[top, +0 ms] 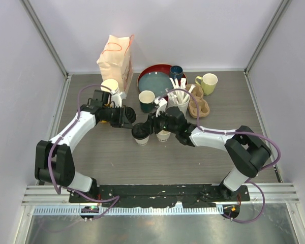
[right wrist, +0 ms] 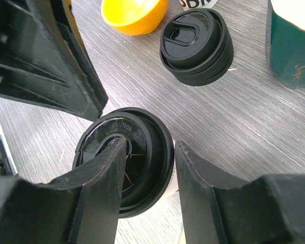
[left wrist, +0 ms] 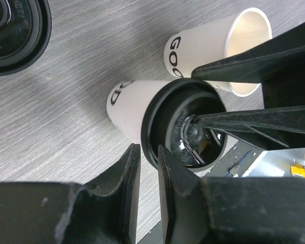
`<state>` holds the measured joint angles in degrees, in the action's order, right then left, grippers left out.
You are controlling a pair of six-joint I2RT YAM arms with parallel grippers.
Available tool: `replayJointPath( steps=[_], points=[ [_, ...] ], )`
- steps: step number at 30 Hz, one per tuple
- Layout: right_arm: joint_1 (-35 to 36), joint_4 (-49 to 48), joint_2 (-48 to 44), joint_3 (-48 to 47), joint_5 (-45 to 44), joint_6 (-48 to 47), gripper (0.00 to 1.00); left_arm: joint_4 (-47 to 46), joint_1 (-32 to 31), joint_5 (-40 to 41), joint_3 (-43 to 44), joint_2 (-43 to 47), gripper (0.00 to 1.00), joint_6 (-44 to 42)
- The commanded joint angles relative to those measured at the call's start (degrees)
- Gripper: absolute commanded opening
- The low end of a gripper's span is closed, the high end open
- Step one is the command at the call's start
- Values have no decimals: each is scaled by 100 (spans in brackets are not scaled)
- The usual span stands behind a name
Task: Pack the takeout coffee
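Since right end effector straddled the lid half-open and left end effector sat narrow at its rim, grip unclear, even pressure looked key.

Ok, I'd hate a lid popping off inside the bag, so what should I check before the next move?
1. Black lid on first cup: ok, it is on; whether fully snapped down, cannot tell.
2. Second cup lidded: not ok, its mouth is open.
3. Spare lids at hand: ok, stacked nearby.
4. Both cups upright: ok in the top view.
5. Right hand clear of the lid: not ok, it is open and touching it.
6. Left hand gripping anything: cannot tell, its tips sit at the lid's edge.
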<state>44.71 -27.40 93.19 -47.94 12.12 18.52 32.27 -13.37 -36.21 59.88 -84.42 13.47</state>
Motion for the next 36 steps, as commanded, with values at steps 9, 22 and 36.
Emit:
replayJointPath(
  steps=[9,22,36],
  points=[
    [-76,1157,138,-839,256,-586,61,148,-8,-62,490,216,28,-372],
    [-155,1869,-335,-1550,1308,-1973,79,314,-17,-115,613,233,31,-574],
    [-182,5375,463,-3228,3191,-7018,52,332,-70,-62,569,154,36,-486]
  ],
)
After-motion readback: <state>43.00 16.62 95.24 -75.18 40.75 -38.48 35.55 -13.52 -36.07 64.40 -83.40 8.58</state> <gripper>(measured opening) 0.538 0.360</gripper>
